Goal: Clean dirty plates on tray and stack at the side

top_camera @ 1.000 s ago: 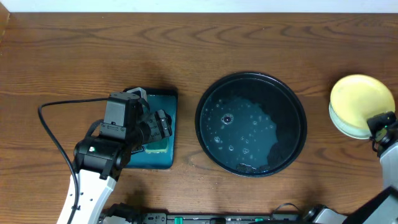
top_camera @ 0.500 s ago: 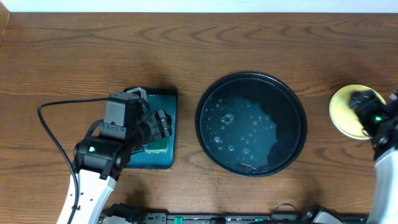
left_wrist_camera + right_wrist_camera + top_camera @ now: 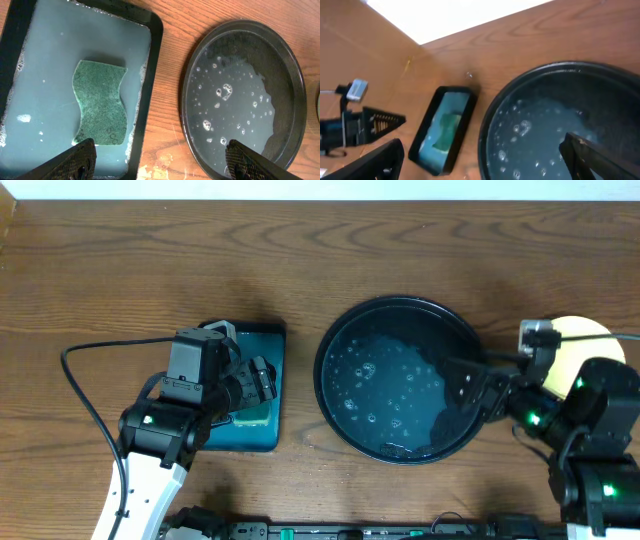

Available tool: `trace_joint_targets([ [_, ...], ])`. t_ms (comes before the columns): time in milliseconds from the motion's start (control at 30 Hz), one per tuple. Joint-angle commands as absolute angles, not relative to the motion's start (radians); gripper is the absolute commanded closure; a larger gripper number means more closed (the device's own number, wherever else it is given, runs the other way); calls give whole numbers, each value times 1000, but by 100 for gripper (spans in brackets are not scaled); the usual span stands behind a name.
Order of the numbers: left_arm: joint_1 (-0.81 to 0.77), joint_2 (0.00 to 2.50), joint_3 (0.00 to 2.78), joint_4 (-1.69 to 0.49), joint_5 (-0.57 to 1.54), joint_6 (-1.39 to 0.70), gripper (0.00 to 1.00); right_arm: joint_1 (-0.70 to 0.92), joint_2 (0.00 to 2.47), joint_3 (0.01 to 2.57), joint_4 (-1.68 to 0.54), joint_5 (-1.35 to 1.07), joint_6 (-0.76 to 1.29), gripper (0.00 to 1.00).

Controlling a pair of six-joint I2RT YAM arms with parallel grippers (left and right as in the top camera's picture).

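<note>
The round black tray sat right of centre on the wooden table, its floor filmed with bubbly, soapy water. A pale yellow plate lay just beyond its right rim, half hidden by the right arm. The left gripper, above the teal tray with its sponge, and the right gripper both hung spread wide, holding nothing.

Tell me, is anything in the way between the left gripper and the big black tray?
Nothing tall. The left gripper hangs open over the teal tray holding the sponge. Between it and the black tray there is only the teal tray's low rim and a strip of bare table.
</note>
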State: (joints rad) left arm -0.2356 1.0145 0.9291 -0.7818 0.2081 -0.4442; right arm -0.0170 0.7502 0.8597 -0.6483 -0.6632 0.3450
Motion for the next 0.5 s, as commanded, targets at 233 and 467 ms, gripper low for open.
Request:
trace_joint_targets([
  [233, -232, 1018, 952, -784, 213, -438, 17, 28, 612, 794, -681, -563, -10, 1],
  [467, -232, 1018, 952, -784, 213, -438, 17, 51, 255, 431, -365, -453, -9, 1],
])
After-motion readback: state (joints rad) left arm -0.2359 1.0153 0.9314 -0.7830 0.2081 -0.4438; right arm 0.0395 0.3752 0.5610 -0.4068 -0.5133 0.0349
